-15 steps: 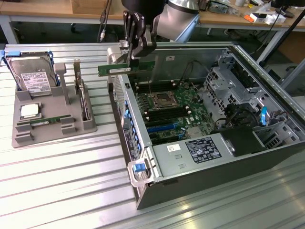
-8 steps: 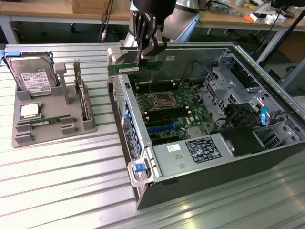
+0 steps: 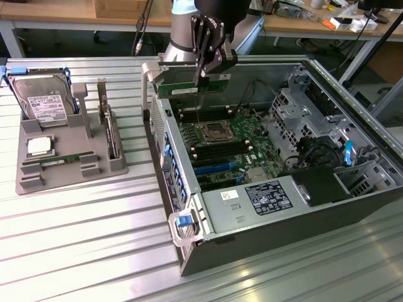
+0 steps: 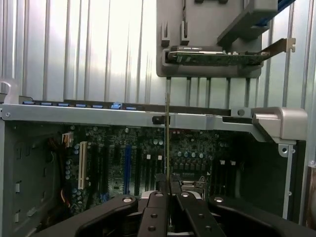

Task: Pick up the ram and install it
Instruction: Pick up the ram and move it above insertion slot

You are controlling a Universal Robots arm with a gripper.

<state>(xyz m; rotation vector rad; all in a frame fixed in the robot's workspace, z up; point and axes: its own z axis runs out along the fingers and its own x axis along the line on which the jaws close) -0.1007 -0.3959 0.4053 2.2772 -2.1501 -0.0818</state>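
Above the open black computer case [image 3: 252, 236], the claw [image 3: 201, 75] is clamped shut on the long, thin green ram stick [image 3: 179, 87]. The stick hangs below it, long axis level, roughly parallel to the black motherboard slots [image 3: 217, 151] underneath.

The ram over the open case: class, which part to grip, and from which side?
Take the ram by its upper long edge, near mid-length, from above, pinching the flat faces: it is a thin board on edge. The gripper is shut on it so.
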